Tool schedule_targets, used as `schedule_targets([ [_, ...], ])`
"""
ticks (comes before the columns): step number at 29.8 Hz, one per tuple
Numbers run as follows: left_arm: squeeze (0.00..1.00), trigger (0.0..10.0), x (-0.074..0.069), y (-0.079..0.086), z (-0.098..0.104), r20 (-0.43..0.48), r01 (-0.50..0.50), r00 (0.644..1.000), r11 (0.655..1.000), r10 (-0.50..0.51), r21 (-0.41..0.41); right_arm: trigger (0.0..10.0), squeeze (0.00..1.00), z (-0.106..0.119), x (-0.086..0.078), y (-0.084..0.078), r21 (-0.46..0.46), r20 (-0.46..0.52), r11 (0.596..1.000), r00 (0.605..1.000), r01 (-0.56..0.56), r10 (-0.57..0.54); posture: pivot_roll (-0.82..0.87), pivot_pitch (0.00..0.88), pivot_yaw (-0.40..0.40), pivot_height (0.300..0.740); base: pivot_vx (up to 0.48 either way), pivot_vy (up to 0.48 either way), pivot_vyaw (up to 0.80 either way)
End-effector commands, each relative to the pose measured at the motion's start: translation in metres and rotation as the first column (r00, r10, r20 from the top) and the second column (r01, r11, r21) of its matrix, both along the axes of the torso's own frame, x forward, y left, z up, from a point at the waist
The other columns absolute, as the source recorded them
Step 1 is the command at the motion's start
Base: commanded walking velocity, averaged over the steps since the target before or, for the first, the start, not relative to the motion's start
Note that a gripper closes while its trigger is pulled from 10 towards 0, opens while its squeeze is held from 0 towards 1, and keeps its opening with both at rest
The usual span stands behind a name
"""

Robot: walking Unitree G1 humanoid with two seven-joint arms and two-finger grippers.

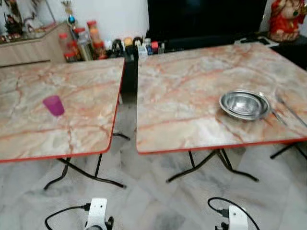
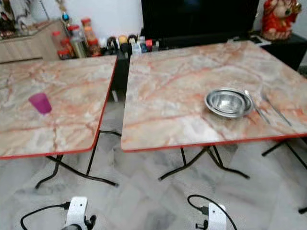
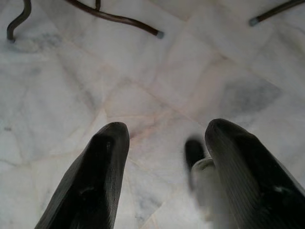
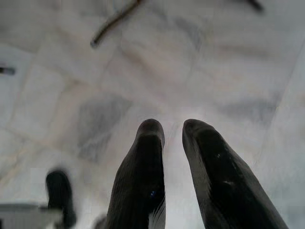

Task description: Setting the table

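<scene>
Two marble-patterned folding tables with red edges stand side by side. A purple cup [image 1: 53,105] stands on the left table [image 1: 86,81]. On the right table [image 1: 192,86], near its front right, is a steel bowl [image 1: 244,104], with a spoon [image 2: 254,108] and a thin utensil [image 2: 276,110] lying just right of it. Both arms hang low in front of the tables, above the floor. My left gripper [image 3: 167,126] is open and holds nothing. The fingers of my right gripper [image 4: 173,124] are close together, and nothing is between them.
A narrow gap [image 1: 129,96] separates the tables, and black folding legs [image 1: 86,175] spread beneath them on the marble floor. Jars and bottles [image 1: 84,43] line a low shelf behind, beside a black screen [image 1: 206,17] and a red figurine [image 1: 287,19].
</scene>
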State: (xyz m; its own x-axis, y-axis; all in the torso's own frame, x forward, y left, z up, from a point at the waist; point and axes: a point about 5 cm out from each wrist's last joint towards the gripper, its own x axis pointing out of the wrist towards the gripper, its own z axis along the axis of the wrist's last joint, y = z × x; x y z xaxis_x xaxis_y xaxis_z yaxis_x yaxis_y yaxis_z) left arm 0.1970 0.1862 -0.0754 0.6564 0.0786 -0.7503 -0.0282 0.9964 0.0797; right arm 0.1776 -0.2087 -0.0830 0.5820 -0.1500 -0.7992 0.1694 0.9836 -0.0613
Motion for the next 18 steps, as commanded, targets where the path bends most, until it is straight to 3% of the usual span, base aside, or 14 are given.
schedule_targets([
  [1, 0.00, 10.0, -0.0073, 0.0103, -0.0027, -0.029, -0.016, 0.999, 1.000, 0.017, 0.024, 10.0, 0.00, -0.0003, 0.0039, 0.0146, 0.012, 0.011, 0.999, 0.999, -0.050, 0.050, 0.00, 0.000, 0.043, 0.736, 0.000, 0.000, 0.41],
  [4, 0.00, 10.0, -0.0078, 0.0098, -0.0032, -0.033, -0.017, 0.999, 1.000, 0.018, 0.023, 10.0, 0.00, -0.0008, 0.0035, 0.0159, 0.020, 0.004, 0.999, 0.999, -0.051, 0.050, 0.01, 0.000, 0.040, 0.736, 0.000, 0.000, 0.80],
  [18, 0.00, 10.0, -0.0111, 0.0043, -0.0060, -0.065, 0.032, 0.997, 0.999, -0.030, 0.027, 10.0, 0.00, -0.0014, 0.0028, 0.0166, 0.036, 0.000, 0.998, 0.999, -0.045, 0.045, 0.00, 0.000, 0.045, 0.736, 0.000, 0.000, 0.00],
])
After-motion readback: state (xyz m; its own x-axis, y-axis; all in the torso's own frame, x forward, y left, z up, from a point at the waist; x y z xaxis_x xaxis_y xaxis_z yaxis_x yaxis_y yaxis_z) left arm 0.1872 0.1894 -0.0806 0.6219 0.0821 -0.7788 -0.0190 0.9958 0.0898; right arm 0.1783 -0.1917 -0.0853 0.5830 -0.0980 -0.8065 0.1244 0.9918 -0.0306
